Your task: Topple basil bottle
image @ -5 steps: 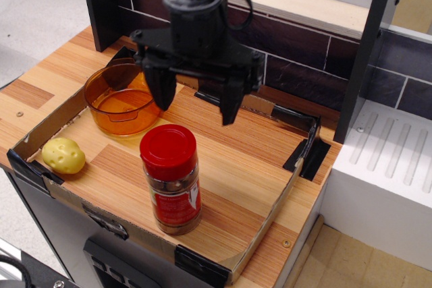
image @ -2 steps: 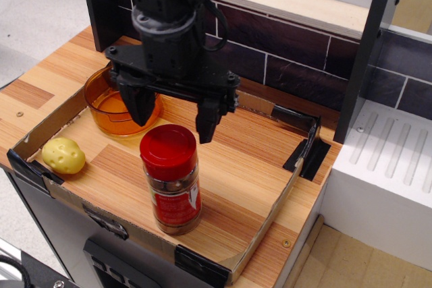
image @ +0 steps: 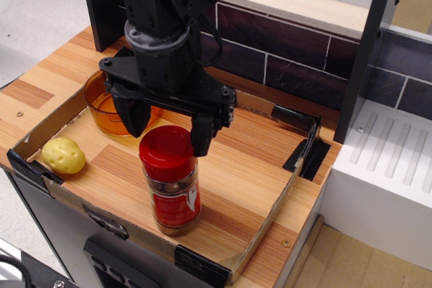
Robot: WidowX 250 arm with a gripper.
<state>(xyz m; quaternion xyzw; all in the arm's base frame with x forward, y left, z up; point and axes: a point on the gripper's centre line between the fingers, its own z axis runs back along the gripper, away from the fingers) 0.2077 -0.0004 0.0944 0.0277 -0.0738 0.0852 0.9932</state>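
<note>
The basil bottle [image: 171,183] stands upright near the front edge of the cardboard tray [image: 270,210]. It is a clear jar with a wide red cap, a red label and brownish contents. My black gripper [image: 167,128] is open, with one finger [image: 133,115] to the cap's left and the other finger [image: 202,133] to its right. The fingertips sit at cap height, just behind and above the cap. I cannot tell whether they touch it.
A transparent orange bowl [image: 101,99] sits at the tray's back left, partly hidden by the gripper. A small yellow potato-like lump [image: 63,155] lies at the tray's front left. A dark brick wall [image: 297,52] stands behind, a white ribbed rack [image: 395,160] to the right.
My gripper has moved down, left and toward the front, from above the tray's back to straddling the bottle's cap. The bottle, bowl and lump have not moved.
</note>
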